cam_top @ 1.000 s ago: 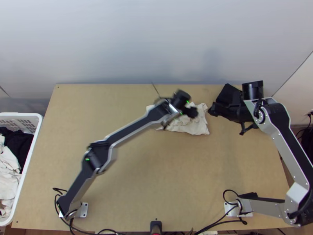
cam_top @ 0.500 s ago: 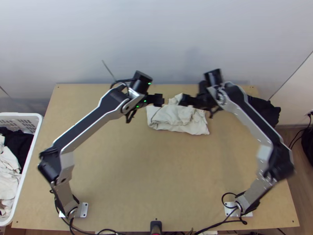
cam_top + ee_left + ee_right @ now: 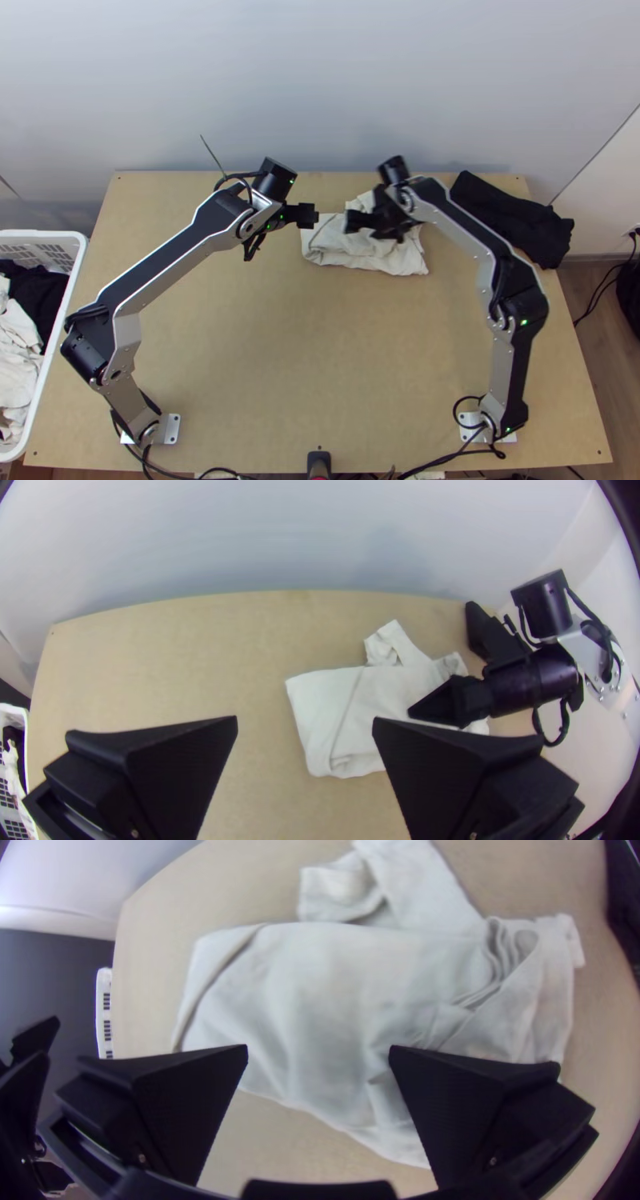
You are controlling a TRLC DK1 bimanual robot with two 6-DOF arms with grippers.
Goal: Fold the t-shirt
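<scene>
Near the table's back edge lies the white t-shirt (image 3: 344, 248), a folded, creased bundle with a narrow flap toward the wall. The left gripper (image 3: 314, 214) is just left of the shirt's upper left part. In the left wrist view the left gripper (image 3: 305, 727) is open with nothing between its fingers, the shirt (image 3: 380, 713) lying below and beside one of them. The right gripper (image 3: 349, 222) is over the shirt in the top view. In the right wrist view the right gripper (image 3: 319, 1057) stands open above the cloth (image 3: 320, 1007), which lies spread beneath both fingers.
A dark cloth (image 3: 512, 216) lies at the back right corner of the table. On the left stands a white basket (image 3: 80, 248) with dark and white cloths. Bare wood stretches in front of the shirt, between the arms.
The left gripper has drawn back leftward off the shirt. From the back right, beside the dark cloth, the right arm has swung left over the shirt, uncovering the dark cloth.
</scene>
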